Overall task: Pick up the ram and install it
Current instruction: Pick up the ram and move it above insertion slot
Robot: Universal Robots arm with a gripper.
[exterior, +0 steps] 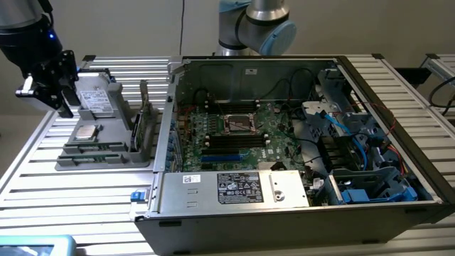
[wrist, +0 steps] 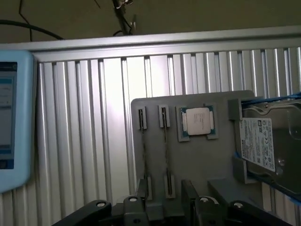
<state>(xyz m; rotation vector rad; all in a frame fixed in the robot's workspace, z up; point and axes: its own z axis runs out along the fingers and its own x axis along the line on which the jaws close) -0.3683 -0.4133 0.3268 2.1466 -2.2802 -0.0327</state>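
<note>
Two ram sticks lie in the grey parts tray (exterior: 135,158), one (exterior: 92,146) beside the other (exterior: 89,158), at the tray's near end. The wrist view looks down on them edge-on as two thin strips (wrist: 142,150) (wrist: 165,150) held in end clips. My gripper (exterior: 70,106) hangs open and empty above the tray's near end on the exterior view's left, over the ram sticks. Its dark fingers (wrist: 143,190) hang high above the two sticks without touching them. The motherboard's black memory slots (exterior: 231,141) lie inside the open computer case (exterior: 284,213).
The tray also carries a square silver CPU (exterior: 85,133) (wrist: 197,120), a hard drive (exterior: 94,101) (wrist: 263,146) and an upright green expansion card (exterior: 144,122). A blue-framed screen (wrist: 14,117) lies on the slatted table (exterior: 78,192). Cables and drive cages crowd the case's right side.
</note>
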